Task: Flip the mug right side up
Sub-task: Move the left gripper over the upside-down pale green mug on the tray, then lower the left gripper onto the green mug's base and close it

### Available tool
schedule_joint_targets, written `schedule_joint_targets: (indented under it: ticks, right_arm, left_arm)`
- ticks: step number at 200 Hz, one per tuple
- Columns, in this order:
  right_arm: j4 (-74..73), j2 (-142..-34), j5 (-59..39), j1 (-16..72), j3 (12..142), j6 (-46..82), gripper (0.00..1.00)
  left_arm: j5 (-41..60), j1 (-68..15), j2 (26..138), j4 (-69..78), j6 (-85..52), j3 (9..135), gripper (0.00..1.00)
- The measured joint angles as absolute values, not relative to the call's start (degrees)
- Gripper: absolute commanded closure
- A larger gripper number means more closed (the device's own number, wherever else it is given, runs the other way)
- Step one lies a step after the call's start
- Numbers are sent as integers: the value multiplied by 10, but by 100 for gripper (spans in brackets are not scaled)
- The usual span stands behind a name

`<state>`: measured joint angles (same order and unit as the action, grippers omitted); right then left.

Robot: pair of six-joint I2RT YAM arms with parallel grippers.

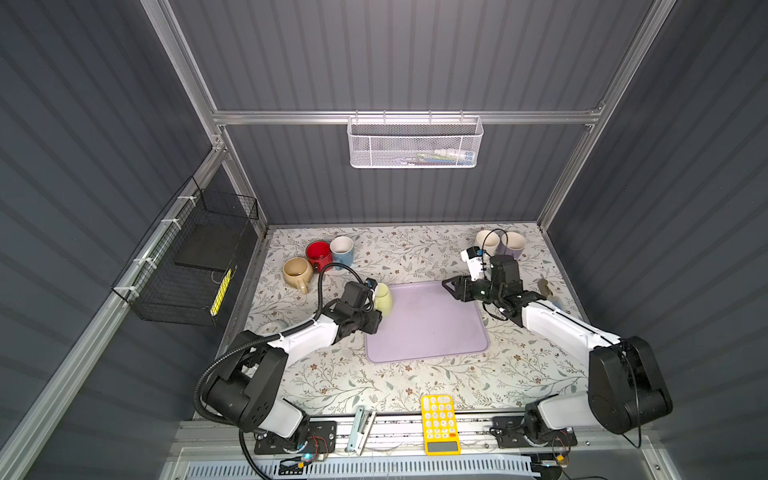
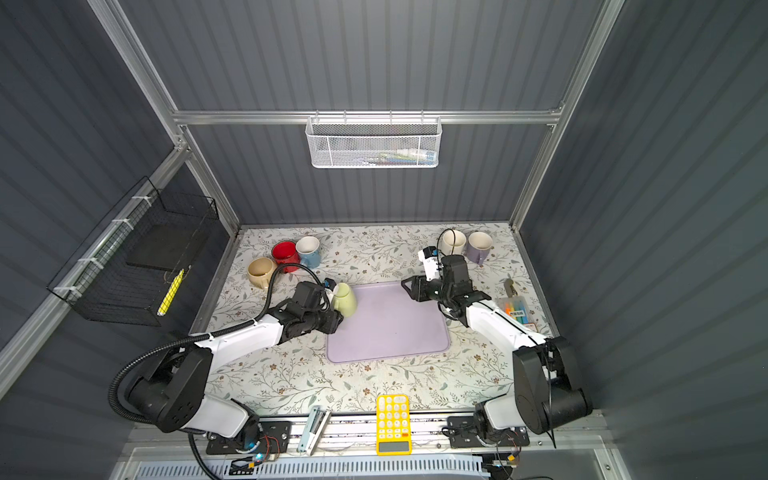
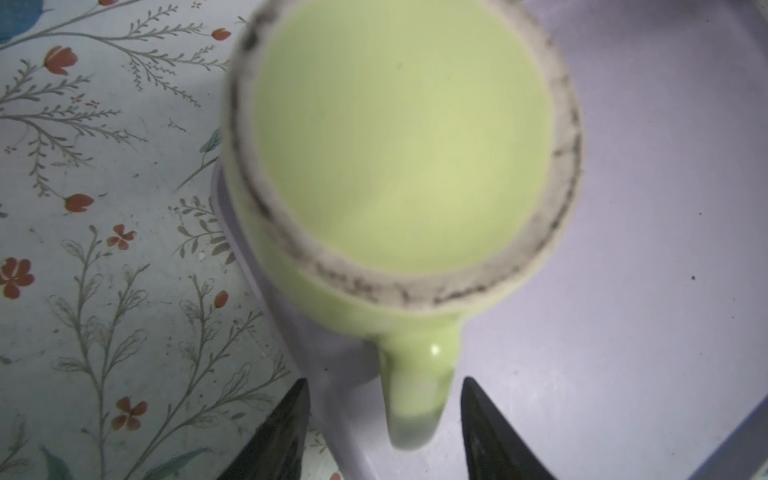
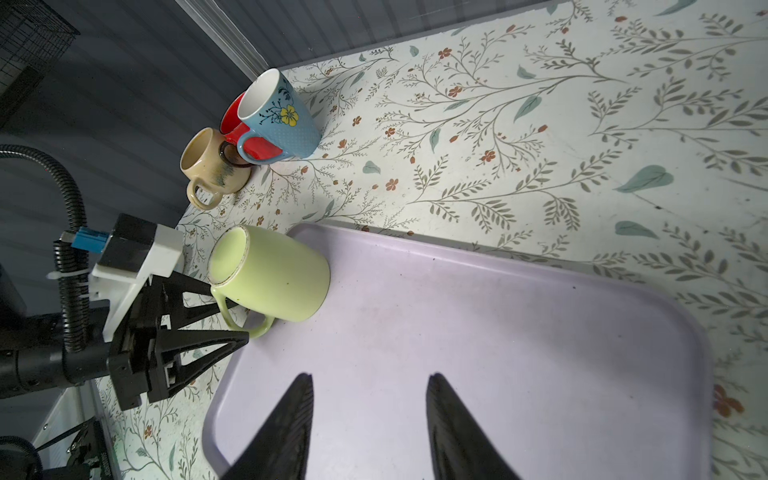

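Left jaws gape around green mug [image 4: 274, 282] handle, right jaws open, empty over tray [image 1: 436, 328]; mug trio [image 1: 319, 255] behind.

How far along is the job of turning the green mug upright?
Done: the left gripper straddles the handle of the green mug. In hand: the grasp; gaps beside the handle show no grip yet. Left: the mug stands base up on the purple tray, to be lifted and flipped. The right gripper is open and empty.
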<state>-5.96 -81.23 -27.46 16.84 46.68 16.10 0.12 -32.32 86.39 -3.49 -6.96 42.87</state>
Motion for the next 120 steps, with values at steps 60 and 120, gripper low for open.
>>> schedule_joint_targets:
  ticks: [60,120]
  right_arm:
    - [-63,-821,-275,167,467,163,54]
    - [-72,-827,-277,165,467,165,54]
  left_arm:
    - [1,-330,893,-7,-69,426,43]
    - [-1,-330,908,3,-69,423,46]
